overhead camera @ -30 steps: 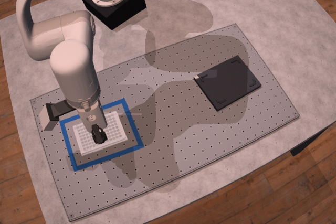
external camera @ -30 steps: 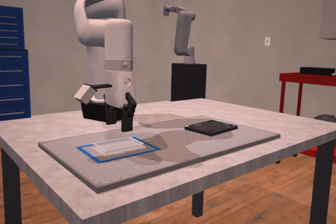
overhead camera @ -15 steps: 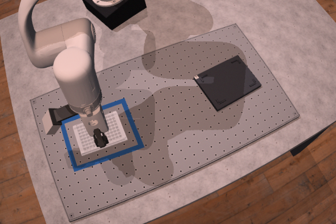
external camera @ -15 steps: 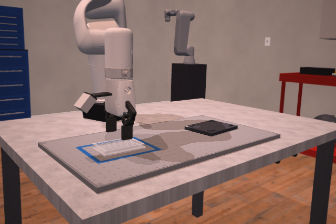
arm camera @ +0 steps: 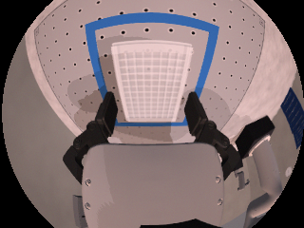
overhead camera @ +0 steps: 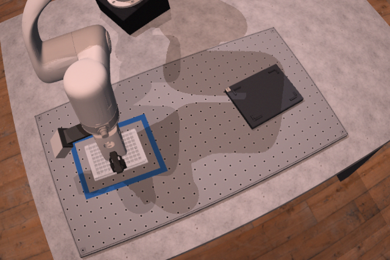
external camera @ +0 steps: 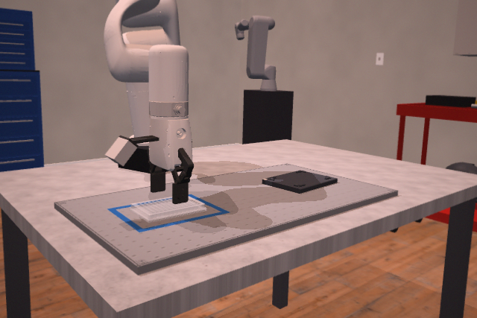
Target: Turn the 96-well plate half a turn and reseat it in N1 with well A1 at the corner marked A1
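Start with the counter [overhead camera: 283,5]: on it lies the perforated deck [overhead camera: 201,168], and everything that matters to you sits on that deck. The arm [external camera: 168,87] stands upright over the deck's left end, while the dark nest N1 [overhead camera: 267,95] lies well apart at the right end with nothing in it. The taped blue outline B1 [overhead camera: 156,150] is beneath the arm, and the 96-well plate [overhead camera: 133,151] lies flat inside it, right way up.

Your tool [external camera: 169,187] is spread wide and holds nothing; the wrist view shows one finger [arm camera: 105,113] outside each long edge of the plate, about midway along its length. From the side the fingertips look about level with the plate's top, one perhaps just touching its rim.

The step in hand looks like a re-grasp for the return to the nest. Come straight down so both fingers clear the rim evenly, stop short of the deck, then close squarely on the long walls. A grip near mid-length, as here, would likely tip less. I cannot make out the cut corner here, so check it before you head for N1.
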Controlling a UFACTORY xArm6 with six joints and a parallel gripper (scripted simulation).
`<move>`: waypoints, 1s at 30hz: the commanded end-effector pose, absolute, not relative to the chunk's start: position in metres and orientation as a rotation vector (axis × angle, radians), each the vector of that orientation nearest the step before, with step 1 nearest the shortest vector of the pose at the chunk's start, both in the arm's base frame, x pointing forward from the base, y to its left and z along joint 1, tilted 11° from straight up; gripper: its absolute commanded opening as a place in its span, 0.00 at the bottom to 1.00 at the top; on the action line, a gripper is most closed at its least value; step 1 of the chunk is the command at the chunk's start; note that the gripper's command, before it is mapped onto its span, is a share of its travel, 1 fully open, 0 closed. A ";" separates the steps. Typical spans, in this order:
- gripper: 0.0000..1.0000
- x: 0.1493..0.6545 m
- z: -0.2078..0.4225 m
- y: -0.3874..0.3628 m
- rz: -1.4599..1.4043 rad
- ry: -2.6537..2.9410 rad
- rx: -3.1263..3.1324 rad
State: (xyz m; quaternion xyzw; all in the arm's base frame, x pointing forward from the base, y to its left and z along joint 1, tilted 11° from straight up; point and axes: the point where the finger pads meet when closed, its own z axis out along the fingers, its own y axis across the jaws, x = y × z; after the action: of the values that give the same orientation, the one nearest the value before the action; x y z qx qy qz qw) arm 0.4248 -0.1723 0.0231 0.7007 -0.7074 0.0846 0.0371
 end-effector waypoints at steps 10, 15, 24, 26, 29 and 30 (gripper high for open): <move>1.00 0.426 0.020 -0.173 0.265 -2.172 2.152; 1.00 0.426 0.017 -0.174 0.265 -2.172 2.152; 1.00 0.427 0.012 -0.175 0.265 -2.172 2.152; 1.00 0.427 0.011 -0.175 0.265 -2.172 2.152; 1.00 0.427 0.009 -0.175 0.264 -2.172 2.152; 1.00 0.427 0.009 -0.175 0.264 -2.172 2.152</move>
State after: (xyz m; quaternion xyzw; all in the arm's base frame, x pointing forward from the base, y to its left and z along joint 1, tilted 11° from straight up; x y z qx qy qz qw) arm 0.4255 -0.1747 0.0088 0.7007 -0.7074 0.0843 0.0373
